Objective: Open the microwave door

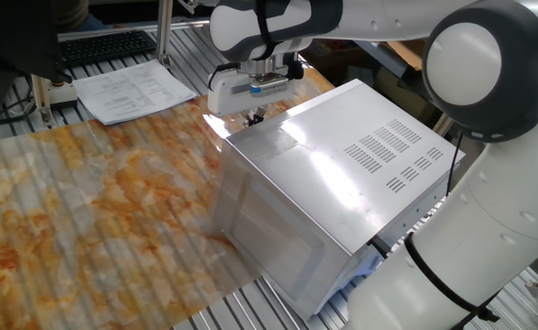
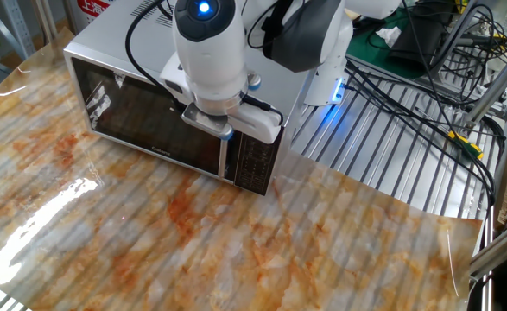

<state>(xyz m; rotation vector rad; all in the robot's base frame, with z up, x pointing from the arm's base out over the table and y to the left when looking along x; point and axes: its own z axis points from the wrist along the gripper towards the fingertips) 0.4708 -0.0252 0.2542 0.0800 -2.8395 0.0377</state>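
The microwave (image 1: 342,174) is a large silver-white box with vent slots on its top. In the other fixed view its door (image 2: 141,121), with a dark window, lies flush against the box, next to the control panel (image 2: 255,162). My gripper (image 1: 256,115) hangs at the top front corner of the microwave. In the other fixed view the gripper (image 2: 224,133) sits at the door's right edge, on the seam with the control panel. The fingers are nearly closed, with a small gap between them, but the hand hides most of them, so their grip cannot be made out.
The microwave stands on an orange-marbled mat (image 1: 94,202). Papers (image 1: 131,90) and a keyboard (image 1: 104,46) lie at the far left. Cables (image 2: 426,78) run over the slatted metal table (image 2: 383,155) to the right of the microwave.
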